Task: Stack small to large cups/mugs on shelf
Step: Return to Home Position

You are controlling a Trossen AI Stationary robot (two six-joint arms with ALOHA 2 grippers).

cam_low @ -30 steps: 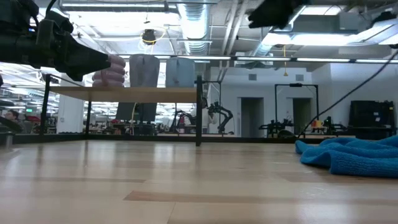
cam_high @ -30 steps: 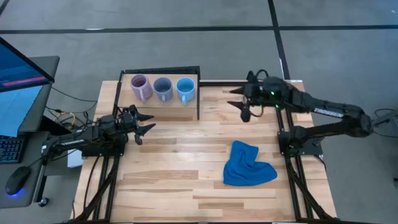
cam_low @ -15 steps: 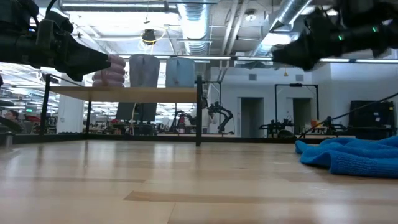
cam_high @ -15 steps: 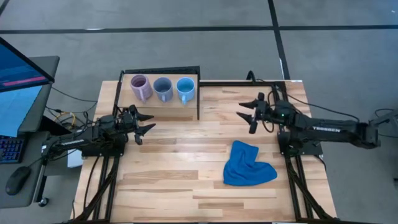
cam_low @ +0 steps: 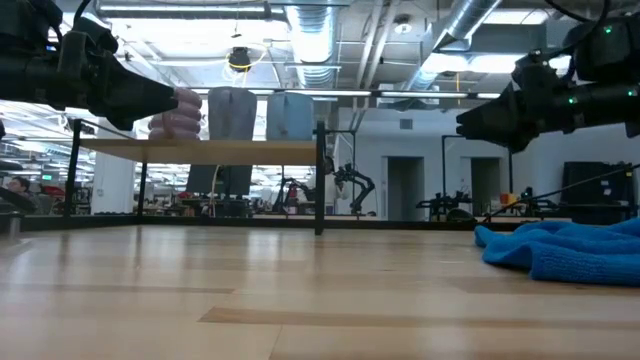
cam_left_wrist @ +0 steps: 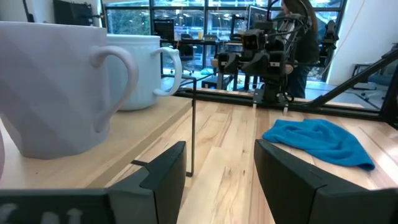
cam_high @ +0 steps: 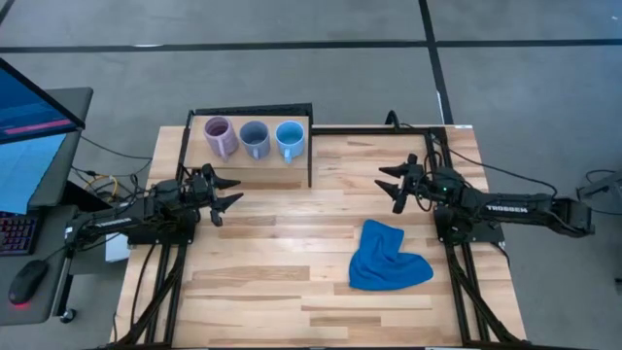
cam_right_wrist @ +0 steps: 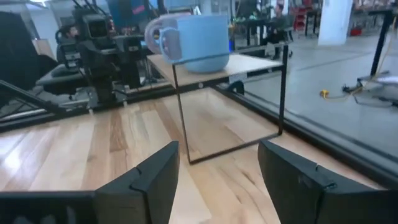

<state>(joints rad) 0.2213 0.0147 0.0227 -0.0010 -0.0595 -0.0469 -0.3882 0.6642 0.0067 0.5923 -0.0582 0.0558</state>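
Three mugs stand in a row, bases on the shelf [cam_high: 292, 172] at the table's far left: pale purple [cam_high: 220, 135], grey-blue [cam_high: 255, 139], bright light blue [cam_high: 289, 138]. The shelf's board [cam_low: 200, 151] sits on a black frame. My left gripper [cam_high: 227, 191] is open and empty, near the shelf's near left corner. My right gripper [cam_high: 391, 185] is open and empty over the table's right part, pointing toward the shelf. The light blue mug also shows in the right wrist view [cam_right_wrist: 196, 40]; the left wrist view shows the nearest mug [cam_left_wrist: 59, 87].
A crumpled blue cloth [cam_high: 386, 257] lies on the table, on the near side of my right gripper. A monitor [cam_high: 34, 146] and a mouse [cam_high: 27, 282] sit off the table's left edge. Bare wooden tabletop [cam_high: 292, 243] lies between the arms.
My right gripper has come down from above the table's far right and drawn toward the right edge and a little nearer, levelling out with its fingers pointing at the shelf. The mugs and the cloth have stayed put.
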